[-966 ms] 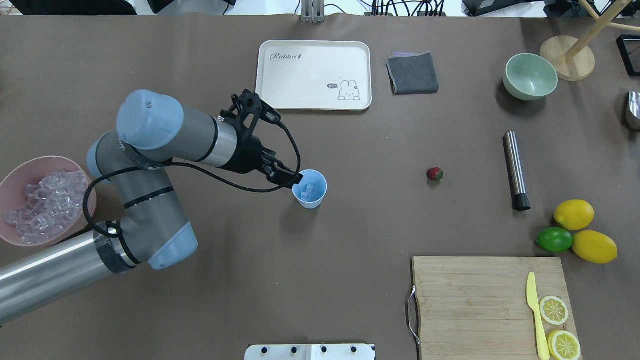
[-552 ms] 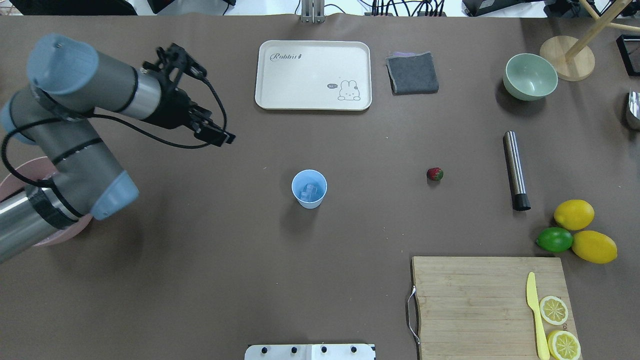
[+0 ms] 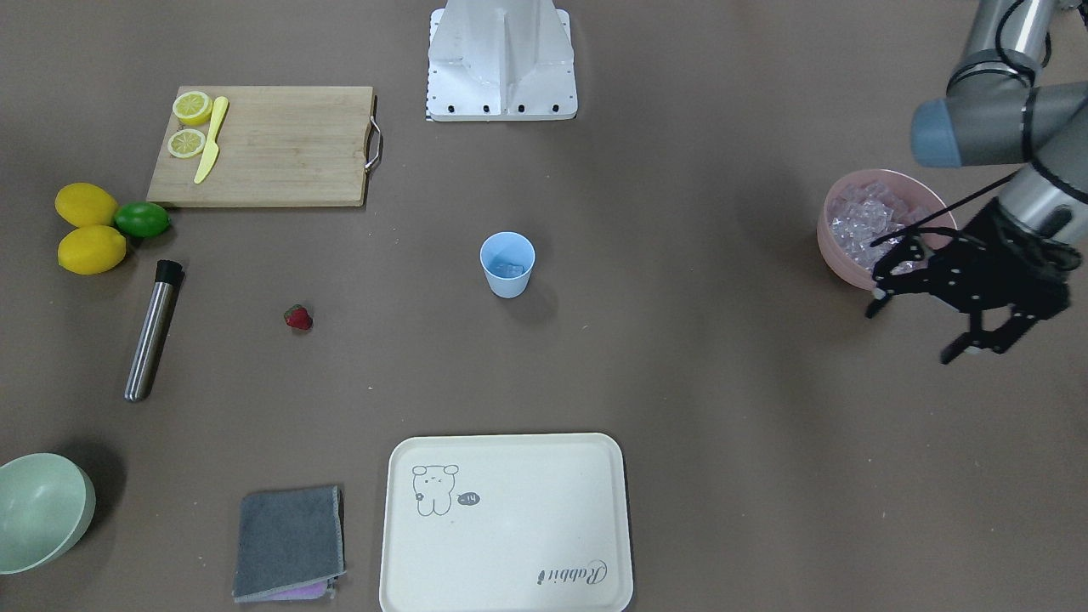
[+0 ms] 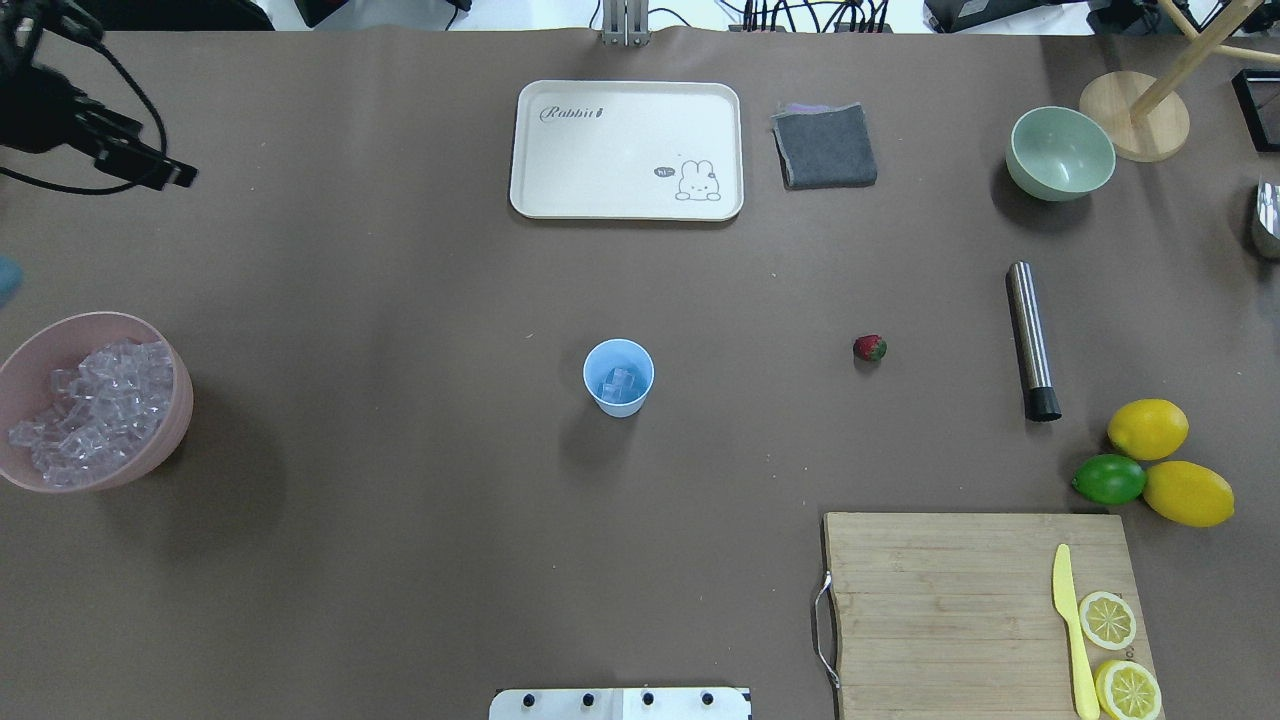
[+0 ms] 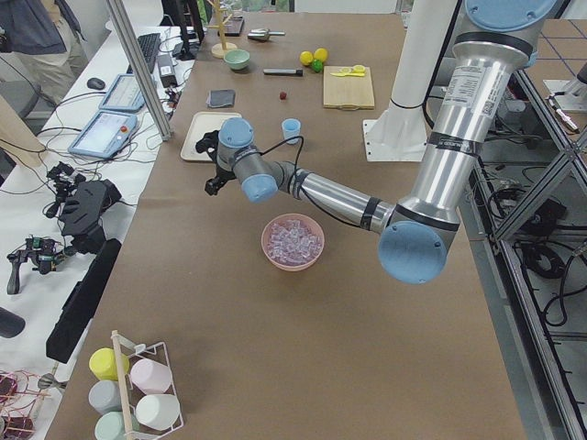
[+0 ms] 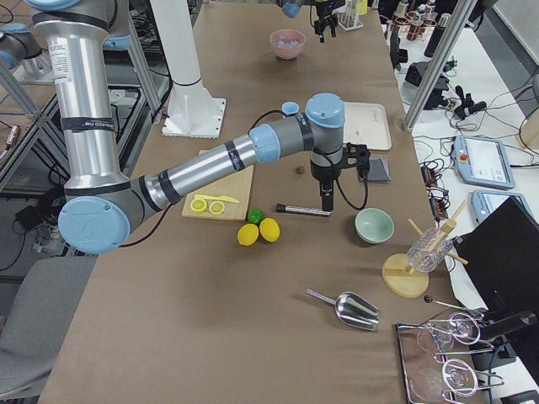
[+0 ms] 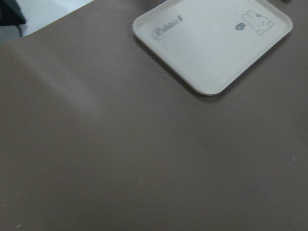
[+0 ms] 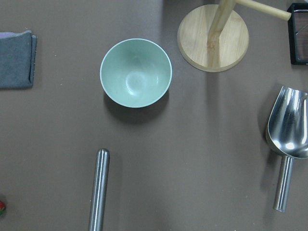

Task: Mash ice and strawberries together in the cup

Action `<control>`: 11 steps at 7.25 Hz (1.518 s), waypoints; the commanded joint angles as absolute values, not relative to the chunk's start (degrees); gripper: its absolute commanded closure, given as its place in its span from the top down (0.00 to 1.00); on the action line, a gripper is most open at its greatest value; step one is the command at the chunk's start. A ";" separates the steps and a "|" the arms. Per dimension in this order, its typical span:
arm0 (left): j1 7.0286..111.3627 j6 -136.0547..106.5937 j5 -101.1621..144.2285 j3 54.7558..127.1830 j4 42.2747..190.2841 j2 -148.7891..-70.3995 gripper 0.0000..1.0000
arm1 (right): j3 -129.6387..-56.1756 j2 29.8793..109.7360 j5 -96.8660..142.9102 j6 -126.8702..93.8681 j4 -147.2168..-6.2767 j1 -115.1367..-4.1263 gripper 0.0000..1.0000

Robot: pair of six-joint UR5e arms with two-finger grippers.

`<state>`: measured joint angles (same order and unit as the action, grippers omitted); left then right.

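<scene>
The pale blue cup stands upright mid-table, also in the front view, with a few clear ice cubes inside. The red strawberry lies on the table to the cup's right, apart from it. My left gripper is open and empty, raised near the pink bowl of ice, far left of the cup; in the overhead view only its tip shows. My right gripper shows only in the right side view, hanging above the steel muddler; it is open.
A cream tray and a grey cloth lie at the back. A pale green bowl is back right, a steel scoop beyond it. Two lemons and a lime sit beside a cutting board holding a knife and lemon slices.
My left arm has pulled away from the cup, moving back and far left, almost out of the overhead view. The ice stays in the cup. The pink bowl is uncovered again.
</scene>
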<state>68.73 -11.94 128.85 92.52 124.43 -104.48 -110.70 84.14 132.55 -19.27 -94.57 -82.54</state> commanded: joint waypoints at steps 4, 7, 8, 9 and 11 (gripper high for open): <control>78.22 1.76 118.66 92.20 109.95 -101.61 0.97 | -111.44 83.93 132.63 -19.25 -93.78 -81.75 1.00; 82.24 1.76 119.00 92.55 109.87 -96.51 0.97 | -112.33 80.10 132.37 -24.74 -93.78 -76.05 1.00; 84.09 1.50 119.09 92.46 105.51 -97.11 0.97 | -111.89 77.11 131.84 -27.83 -93.78 -73.24 1.00; 87.42 2.10 119.79 93.16 100.94 -98.51 0.97 | -110.75 75.08 129.14 -29.34 -93.78 -69.47 1.00; 90.07 2.02 121.64 95.18 88.84 -102.71 0.97 | -107.86 69.90 127.97 -33.57 -93.78 -63.92 1.00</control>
